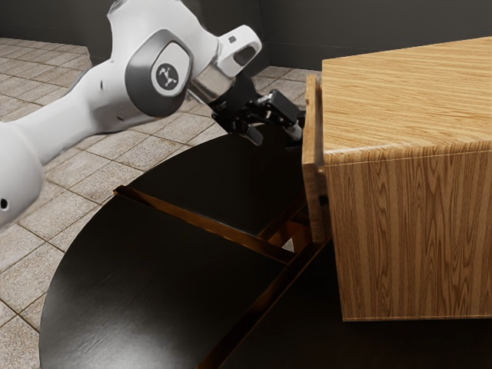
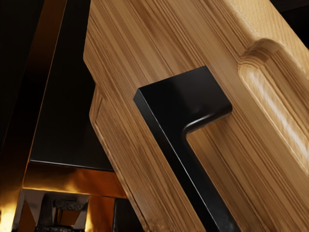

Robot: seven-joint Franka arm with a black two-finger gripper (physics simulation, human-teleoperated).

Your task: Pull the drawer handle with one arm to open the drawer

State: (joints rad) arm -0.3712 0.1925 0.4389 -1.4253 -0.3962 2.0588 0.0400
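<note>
**Gripper at the drawer handle, pull just begun**

Step in hand: early stage of the pull. The Franka arm (image 1: 115,92) comes in toward the wooden cabinet (image 1: 407,192), and the black gripper (image 1: 273,128) sits right up against the cabinet's front face, level with the upper part of the drawer front (image 1: 312,154). In the wrist view the black drawer handle (image 2: 178,101) is directly ahead of the hand and very near, a bar standing off the drawer front (image 2: 145,48) on a bent foot. Pincer state: cannot tell whether it is spread or already pinching the handle, as the contact point is hidden against the cabinet.

Task thing: the handle is mounted on the cabinet's front face, on the side facing the arm. The drawer front stands clearly off the cabinet body, so I judge the drawer is slightly open.

Next move, as a judgement: confirm a firm hold across the bar, then keep pulling straight away from the cabinet, keeping the wrist level so the bar does not slip out.

Containers: the drawer's inside is hidden, contents unknown. The cabinet stands on a dark round table (image 1: 154,292)
</note>
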